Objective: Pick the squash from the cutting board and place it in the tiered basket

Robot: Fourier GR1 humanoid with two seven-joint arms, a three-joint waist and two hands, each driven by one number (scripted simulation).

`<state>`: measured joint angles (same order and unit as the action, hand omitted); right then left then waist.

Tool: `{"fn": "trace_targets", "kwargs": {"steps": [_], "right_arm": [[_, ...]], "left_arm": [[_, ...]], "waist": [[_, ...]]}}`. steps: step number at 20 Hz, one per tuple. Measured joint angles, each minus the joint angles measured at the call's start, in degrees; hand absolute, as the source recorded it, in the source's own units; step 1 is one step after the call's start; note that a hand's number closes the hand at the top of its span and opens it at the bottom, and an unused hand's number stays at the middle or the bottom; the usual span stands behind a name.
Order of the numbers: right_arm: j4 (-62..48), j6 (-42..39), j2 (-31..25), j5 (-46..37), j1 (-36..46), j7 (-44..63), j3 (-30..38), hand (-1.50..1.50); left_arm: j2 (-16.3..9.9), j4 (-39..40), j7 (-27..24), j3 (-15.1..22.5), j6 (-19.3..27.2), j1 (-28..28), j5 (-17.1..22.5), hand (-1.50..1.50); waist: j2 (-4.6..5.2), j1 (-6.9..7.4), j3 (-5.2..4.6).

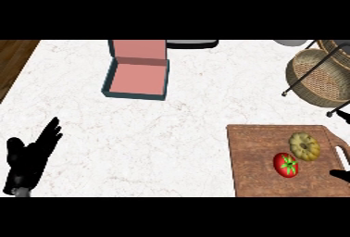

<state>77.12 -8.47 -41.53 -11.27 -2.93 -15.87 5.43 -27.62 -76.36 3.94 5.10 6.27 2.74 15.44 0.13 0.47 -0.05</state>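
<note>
Squash not yet grasped; the pick from the board is judged still to be made.

The flattened, ribbed yellow-tan squash (304, 146) is seen lying on the brown wooden cutting board (256, 162), just beside a red tomato with a green stalk (286, 164). Only two black tips of the right hand (340, 175) are shown at the view's right edge, so whether its fingers are spread or curled cannot be told. The left hand (27, 159) is rested at lower left, fingers straight and holding nothing. The woven wicker tiered basket on its dark wire frame (315, 74) is stood beyond the board, presumably within the right arm's reach. An open pink box with a dark teal rim (137, 74) is left apart.
</note>
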Motion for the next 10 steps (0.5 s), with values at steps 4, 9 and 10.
{"fn": "trace_targets", "kwargs": {"steps": [4, 9, 10], "right_arm": [[1.76, -6.44, -4.40, -3.48, 2.12, 6.68, -4.07, -1.50], [3.37, -12.26, -3.16, -6.18, 8.37, 14.65, -7.55, -1.50], [4.32, -13.01, -2.47, -6.66, 9.11, 16.97, -8.23, -1.50]], "left_arm": [[-0.68, -0.36, 0.70, -0.77, -0.71, -0.05, 0.21, 0.00], [0.26, 1.08, 0.98, -1.82, -1.82, -1.26, -0.43, 0.00], [0.15, 0.88, 0.61, -2.08, -2.36, -0.48, -0.46, 0.00]], "waist": [[-0.04, 0.27, -0.03], [-0.07, 0.05, 0.01], [-0.10, 0.04, 0.00]]}}
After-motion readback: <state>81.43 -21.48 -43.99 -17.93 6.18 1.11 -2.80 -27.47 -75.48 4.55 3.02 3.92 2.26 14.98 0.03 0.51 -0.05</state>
